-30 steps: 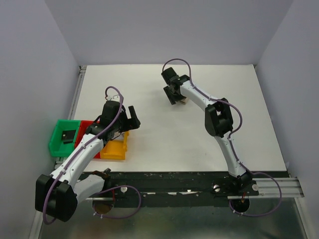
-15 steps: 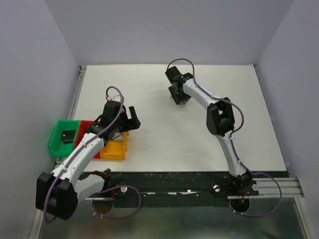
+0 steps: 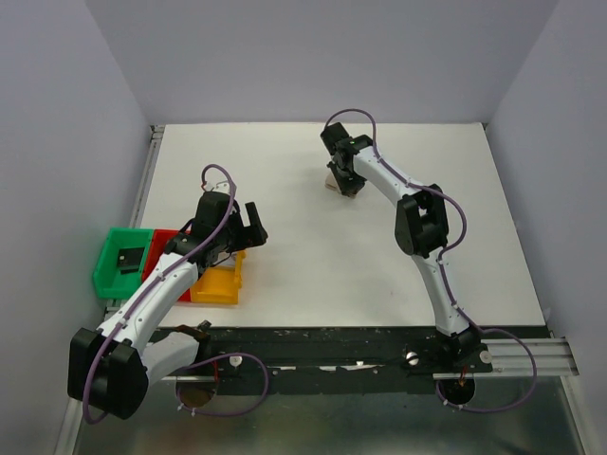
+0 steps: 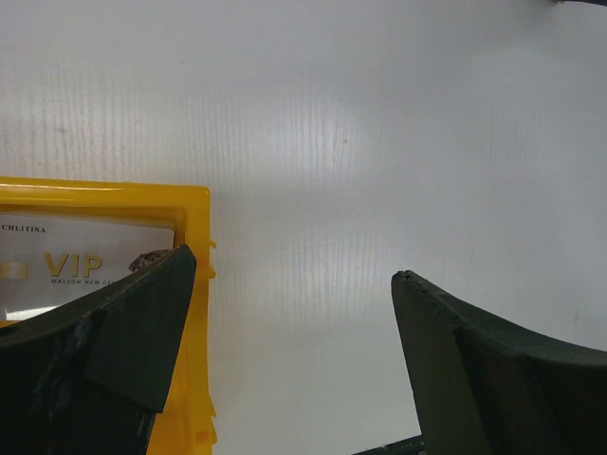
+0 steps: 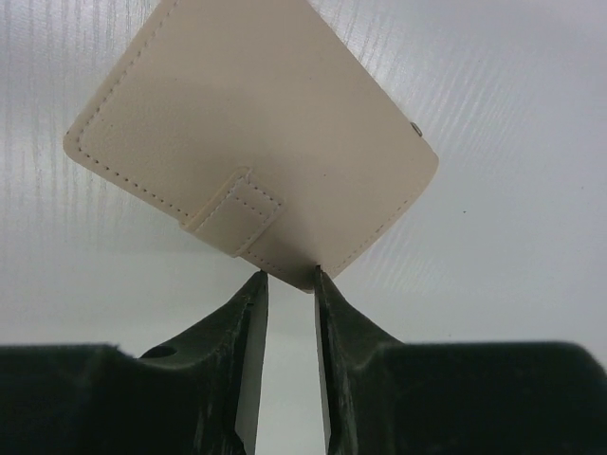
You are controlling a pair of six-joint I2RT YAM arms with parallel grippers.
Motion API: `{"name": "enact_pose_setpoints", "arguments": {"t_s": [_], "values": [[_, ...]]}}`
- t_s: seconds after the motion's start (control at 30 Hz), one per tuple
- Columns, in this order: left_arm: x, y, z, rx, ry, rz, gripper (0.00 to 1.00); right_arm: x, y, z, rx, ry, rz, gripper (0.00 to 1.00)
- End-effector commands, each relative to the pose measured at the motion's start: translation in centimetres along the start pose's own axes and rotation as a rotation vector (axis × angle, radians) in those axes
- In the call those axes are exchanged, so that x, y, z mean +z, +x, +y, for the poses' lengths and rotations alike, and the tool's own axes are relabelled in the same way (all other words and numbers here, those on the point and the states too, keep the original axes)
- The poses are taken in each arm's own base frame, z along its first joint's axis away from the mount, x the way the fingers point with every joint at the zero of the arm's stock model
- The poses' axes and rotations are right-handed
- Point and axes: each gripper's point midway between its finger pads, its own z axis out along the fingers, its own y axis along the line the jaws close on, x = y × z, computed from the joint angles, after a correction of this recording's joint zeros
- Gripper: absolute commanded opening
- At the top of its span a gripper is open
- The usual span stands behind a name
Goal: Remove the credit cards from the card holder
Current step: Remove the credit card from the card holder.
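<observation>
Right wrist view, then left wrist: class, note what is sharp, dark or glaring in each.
Right wrist view: card holder sharp, stitching crisp, with a soft shadow beside it; the hand's fingers dark, underexposed. Left wrist view: mild bright patch on the table; yellow bin sharp.

Overhead view: the worktop is lit brightly and evenly from above. Shadows are faint and soft-edged, and detail is held sharp across the frame. The metal floor at the bottom edge is dimmer, with dull reflections.

Left wrist view: a broad pale glare patch is seen mid-worktop, and the ribbed surface is resolved. The bin rim is fairly sharp. The left jaws are dark and soft-focused near the lens.

Right wrist view: the holder is sharply focused, with its stitching resolved. A soft shadow is thrown below its left edge. The right jaws are underexposed, with a pale sheen on the inner faces.
</observation>
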Motion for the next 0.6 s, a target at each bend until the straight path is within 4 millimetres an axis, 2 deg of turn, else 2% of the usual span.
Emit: {"name": "enact_pose_setpoints", "arguments": {"t_s": [0.0,0.2,0.33,0.5,0.57], "values": [[-0.1,-0.2,-0.4,0.000,0.017,-0.007,0.99,0.6,0.6,0.4,0.003,-0.029,0.035,0.30],[-0.1,-0.2,-0.5,-0.002,0.019,-0.006,0.99,0.7,0.7,0.3,0.006,-0.023,0.039,0.18],[-0.1,-0.2,-0.5,0.000,0.018,-0.008,0.99,0.5,1.1,0.2,0.012,-0.017,0.051,0.00],[-0.2,-0.3,-0.5,-0.002,0.021,-0.010,0.99,0.2,2.6,0.6,0.012,-0.036,0.076,0.00],[-0.2,-0.2,-0.5,-0.002,0.023,-0.011,0.99,-0.5,3.0,0.7,0.029,-0.047,0.070,0.00]]}}
